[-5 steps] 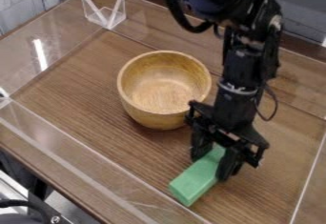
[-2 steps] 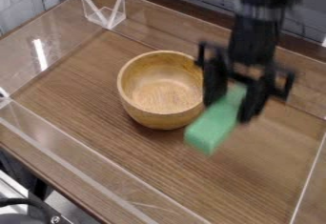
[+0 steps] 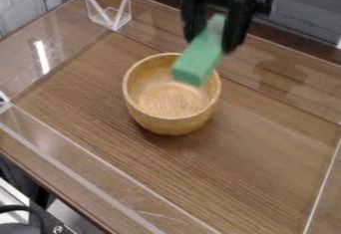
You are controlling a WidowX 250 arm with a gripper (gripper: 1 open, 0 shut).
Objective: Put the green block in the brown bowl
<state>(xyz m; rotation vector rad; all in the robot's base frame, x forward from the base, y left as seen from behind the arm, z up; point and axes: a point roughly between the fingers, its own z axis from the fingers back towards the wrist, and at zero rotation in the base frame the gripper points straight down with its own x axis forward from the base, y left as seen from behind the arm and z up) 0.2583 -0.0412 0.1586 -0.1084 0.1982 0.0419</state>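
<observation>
Your gripper (image 3: 217,17) is hanging at the top of the view, pointing nearly straight down, and it is clamped tight on the green block (image 3: 200,54); the jaws are pinching the block's upper end, one on each flat side. You are carrying the block clear of the worktop (image 3: 266,158), with nothing under it but air and the bowl.

The block is dangling from the gripper rather than lying flat: its long axis is running steeply downward and slanting a little toward the left of the picture, so the free lower end is the part nearest the target. That lower end is showing over the far right part of the brown bowl (image 3: 147,118), in front of its rim as the camera sees it; whether it is truly above the hollow or just behind the rim you cannot tell from this single angle.

The bowl is sitting upright and empty on the worktop, below and to the left of the gripper. Since the block is about as long as the bowl is wide, you are probably needing to bring the gripper nearer the bowl's centre before letting go, or the bar may catch the rim and tip out.
</observation>
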